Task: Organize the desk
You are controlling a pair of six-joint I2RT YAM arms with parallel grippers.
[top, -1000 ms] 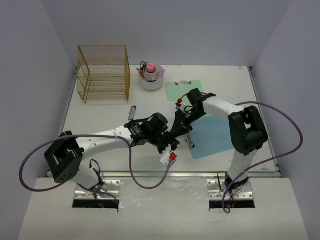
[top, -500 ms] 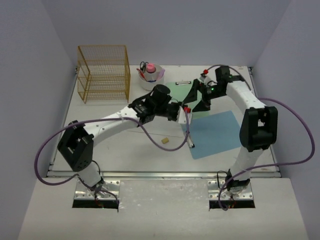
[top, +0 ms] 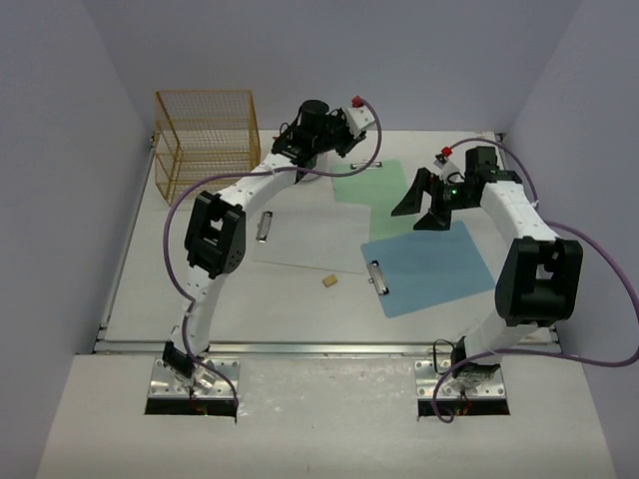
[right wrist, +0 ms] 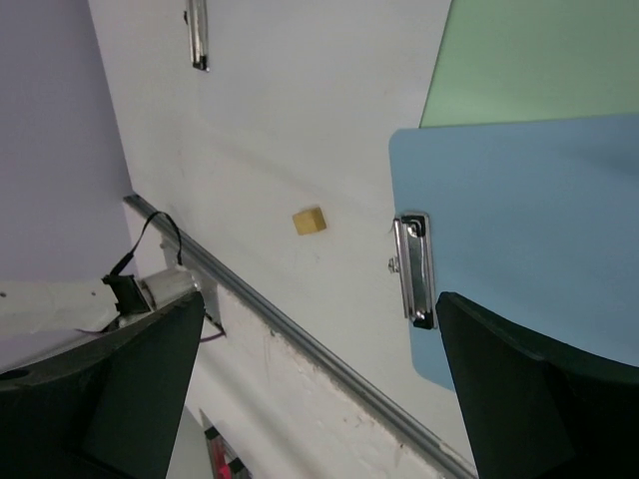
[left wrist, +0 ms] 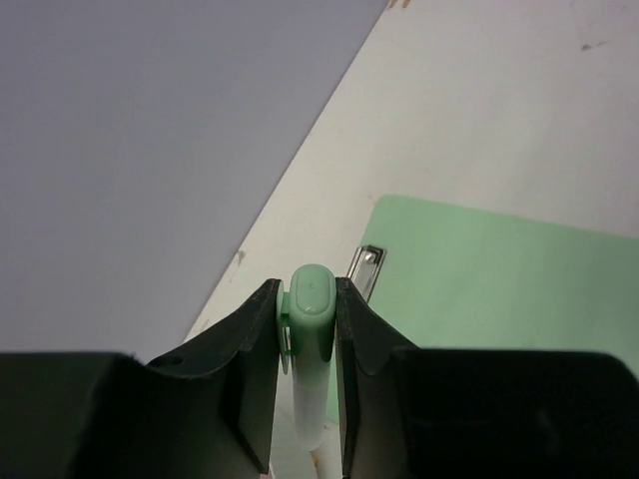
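Observation:
My left gripper [left wrist: 309, 291] is shut on a white marker with a pale green cap [left wrist: 312, 329]. It hangs above the back edge of the desk [top: 300, 299], next to the green clipboard [left wrist: 499, 289]. In the top view the left gripper [top: 296, 140] reaches far back near the green clipboard's clip. The right gripper [top: 422, 208] stands wide open with nothing in it, above where the green clipboard [top: 364, 185] and the blue clipboard [top: 434, 264] meet. In the right wrist view the right gripper [right wrist: 321, 299] looks down at the blue clipboard [right wrist: 539, 220] and its metal clip [right wrist: 412, 269].
A gold wire rack [top: 205, 145] stands at the back left. A small yellow block [top: 328, 281] lies mid-desk and a silver oblong object [top: 265, 227] lies left of centre. The metal rail [right wrist: 300, 339] runs along the front edge. Lavender walls enclose three sides.
Both grippers were close together at mid-desk. The left arm has swung to the back with the marker. The right gripper has opened and drawn back to the right.

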